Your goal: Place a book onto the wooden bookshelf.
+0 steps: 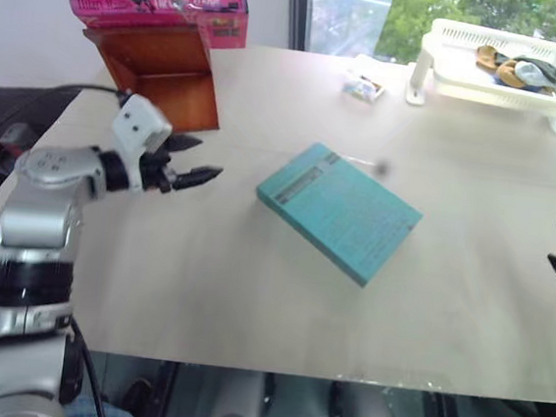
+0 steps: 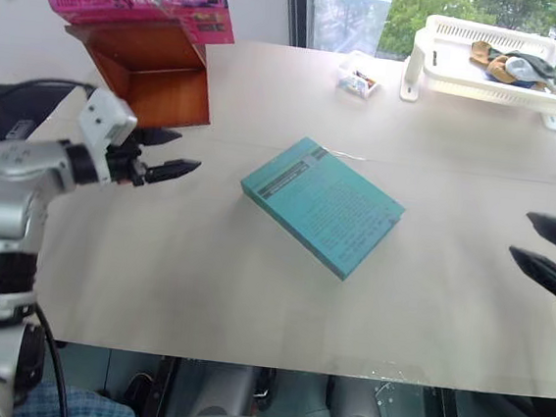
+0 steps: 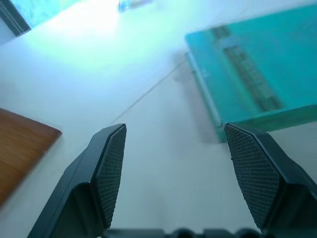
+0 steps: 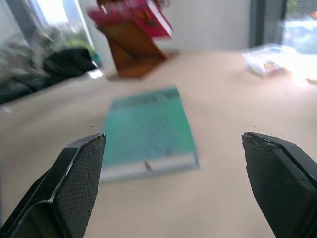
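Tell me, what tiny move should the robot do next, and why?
Probably just move the grippers a little closer to the teal book to take hold of it. The pink book already lies on a shelf tier, sticking out past its edge, and both the left gripper and the right gripper are open and empty. The teal book on the table still has to go onto the wooden bookshelf.

Legible markings: none.
Printed lines show on the cover of the book lying on the wooden bookshelf and on the teal book, all too small to read.
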`<state>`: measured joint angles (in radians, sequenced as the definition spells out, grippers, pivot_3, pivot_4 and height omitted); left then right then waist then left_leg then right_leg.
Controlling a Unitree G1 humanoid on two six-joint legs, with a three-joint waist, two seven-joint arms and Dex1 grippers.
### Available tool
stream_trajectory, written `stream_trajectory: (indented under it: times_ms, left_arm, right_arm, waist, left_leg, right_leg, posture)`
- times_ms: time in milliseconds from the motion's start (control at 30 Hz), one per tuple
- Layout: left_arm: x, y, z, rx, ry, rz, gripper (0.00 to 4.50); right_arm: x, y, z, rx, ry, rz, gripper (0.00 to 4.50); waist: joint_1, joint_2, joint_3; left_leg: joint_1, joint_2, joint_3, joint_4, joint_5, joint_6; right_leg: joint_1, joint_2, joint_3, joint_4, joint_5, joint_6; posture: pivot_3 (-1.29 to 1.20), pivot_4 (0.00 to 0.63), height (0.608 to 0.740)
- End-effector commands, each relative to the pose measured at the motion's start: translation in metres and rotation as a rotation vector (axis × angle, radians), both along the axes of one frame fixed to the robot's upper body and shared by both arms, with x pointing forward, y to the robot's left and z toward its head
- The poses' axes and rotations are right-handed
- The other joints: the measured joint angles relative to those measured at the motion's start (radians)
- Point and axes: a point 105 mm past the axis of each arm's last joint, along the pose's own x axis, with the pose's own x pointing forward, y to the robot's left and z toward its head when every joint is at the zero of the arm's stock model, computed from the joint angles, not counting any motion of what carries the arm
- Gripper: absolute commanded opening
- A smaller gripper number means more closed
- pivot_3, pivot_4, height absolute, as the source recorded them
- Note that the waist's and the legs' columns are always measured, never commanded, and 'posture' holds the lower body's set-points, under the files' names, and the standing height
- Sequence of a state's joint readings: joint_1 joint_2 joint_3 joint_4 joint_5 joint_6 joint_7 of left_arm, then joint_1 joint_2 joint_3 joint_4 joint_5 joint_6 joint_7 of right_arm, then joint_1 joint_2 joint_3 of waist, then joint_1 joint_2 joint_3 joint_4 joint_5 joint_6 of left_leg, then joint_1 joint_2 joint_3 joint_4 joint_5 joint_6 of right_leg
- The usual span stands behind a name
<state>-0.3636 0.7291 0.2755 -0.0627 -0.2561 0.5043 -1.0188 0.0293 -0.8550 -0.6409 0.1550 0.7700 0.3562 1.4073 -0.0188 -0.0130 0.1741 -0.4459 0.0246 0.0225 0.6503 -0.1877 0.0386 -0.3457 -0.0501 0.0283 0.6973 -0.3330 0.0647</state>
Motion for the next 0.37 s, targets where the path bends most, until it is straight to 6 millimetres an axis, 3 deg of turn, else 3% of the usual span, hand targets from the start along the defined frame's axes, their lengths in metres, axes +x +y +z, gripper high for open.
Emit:
stream_trajectory:
  times_ms: [33, 167, 367]
  left_arm:
    - [-0.009, 0.005, -0.021, -0.027, 0.0, 0.065, 3.43]
    - [-0.019, 0.001, -0.05, -0.126, 0.053, 0.095, 3.43]
    - [-0.026, -0.008, -0.067, -0.132, 0.094, 0.084, 3.43]
  right_arm:
    - [-0.001, -0.015, -0.017, -0.094, 0.02, -0.087, 4.5]
    - [-0.007, -0.025, -0.046, -0.195, 0.1, -0.137, 4.5]
    - [-0.01, -0.033, -0.058, -0.194, 0.125, -0.177, 4.5]
  waist:
    - [0.004, 0.0, 0.0]
    - [0.012, -0.002, 0.0]
    - [0.007, 0.0, -0.001]
  left_leg:
    - [0.005, 0.0, 0.001, -0.002, 0.0, 0.0]
    - [0.015, -0.001, 0.0, -0.003, 0.0, 0.0]
    - [0.015, -0.001, 0.0, -0.003, 0.0, -0.001]
  right_leg:
    - [0.005, 0.0, 0.0, -0.001, 0.0, 0.0]
    - [0.013, -0.007, -0.001, -0.003, 0.0, -0.001]
    - [0.014, -0.01, 0.002, -0.003, 0.0, -0.001]
  posture:
    - [0.0, 0.15, 0.74]
    - [0.0, 0.15, 0.74]
    - [0.0, 0.15, 0.74]
